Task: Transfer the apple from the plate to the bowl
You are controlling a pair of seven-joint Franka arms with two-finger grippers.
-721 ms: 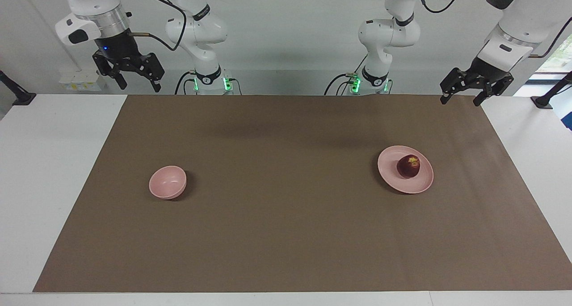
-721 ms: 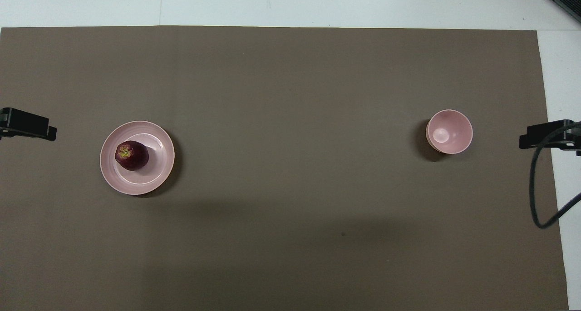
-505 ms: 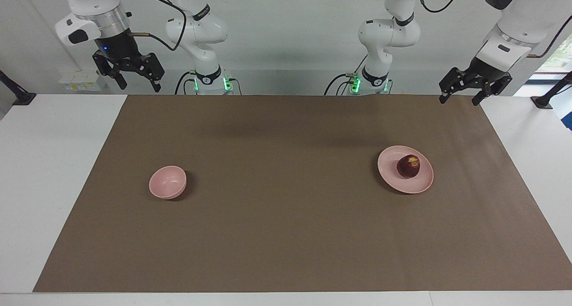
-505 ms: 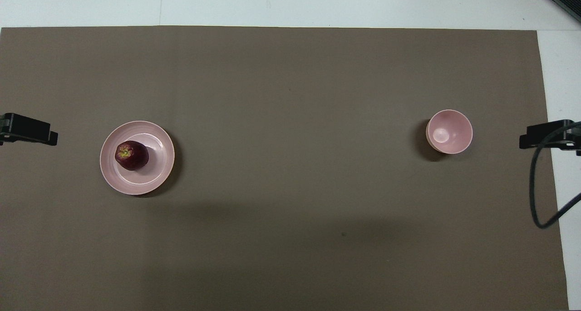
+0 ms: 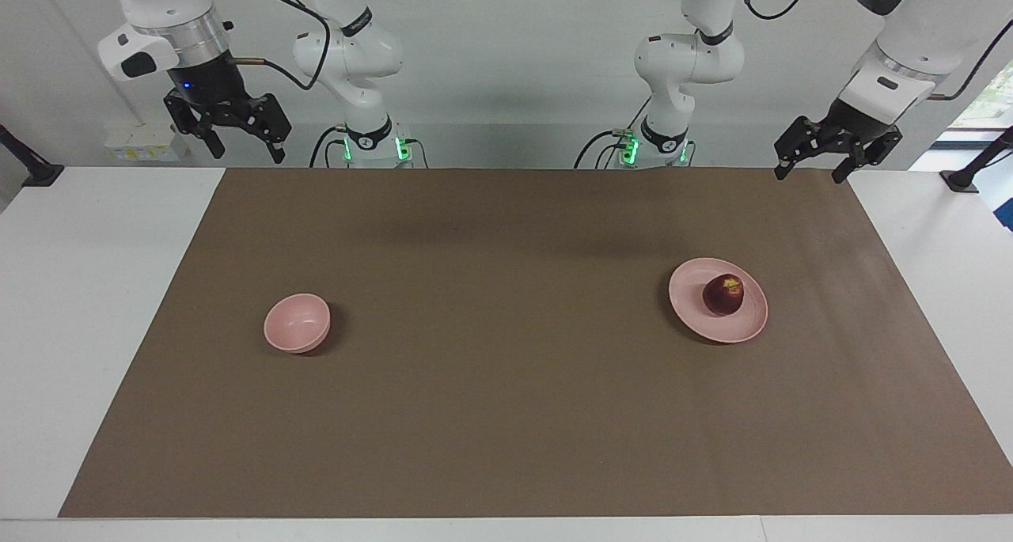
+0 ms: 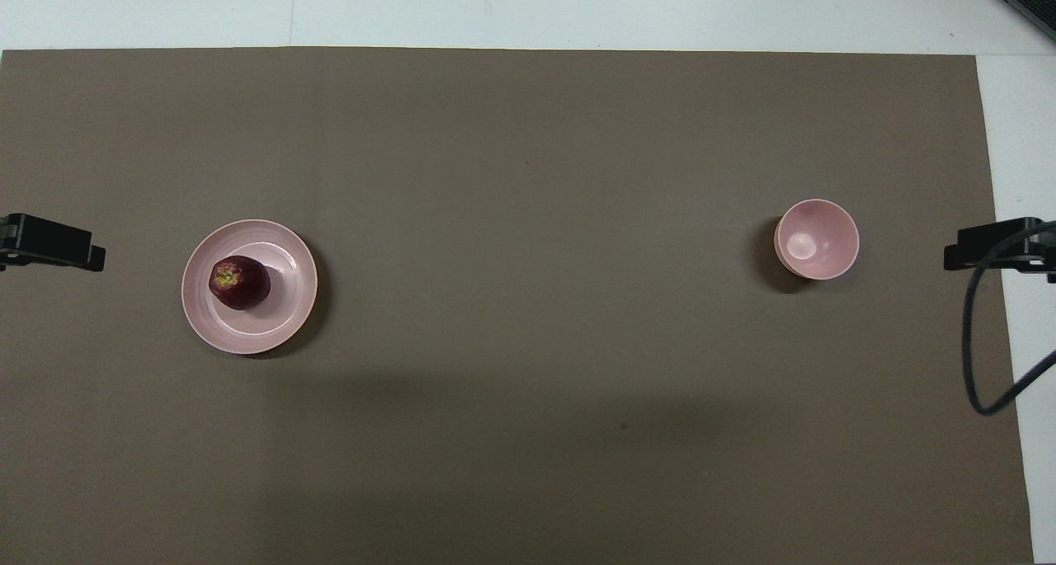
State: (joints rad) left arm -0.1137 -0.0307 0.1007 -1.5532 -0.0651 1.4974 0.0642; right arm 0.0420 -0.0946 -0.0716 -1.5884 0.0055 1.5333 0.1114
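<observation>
nothing is picked up yet: the apple [image 5: 723,294] sits on the plate [image 5: 690,314] at the left arm's end, the bowl [image 5: 296,323] well apart. both the left gripper [image 5: 813,160] and right gripper [image 5: 237,134] hang wide and empty, so the left must next come down over the apple.

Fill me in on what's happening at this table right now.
Nothing is being handled yet. The apple sits on the plate toward the left arm's end of the table, and the bowl stands empty toward the right arm's end. The left tool hangs open, high over the brown mat's left-arm end, just beyond the plate. The right tool waits, open, raised at its own end. The move to the bowl has not begun.
</observation>
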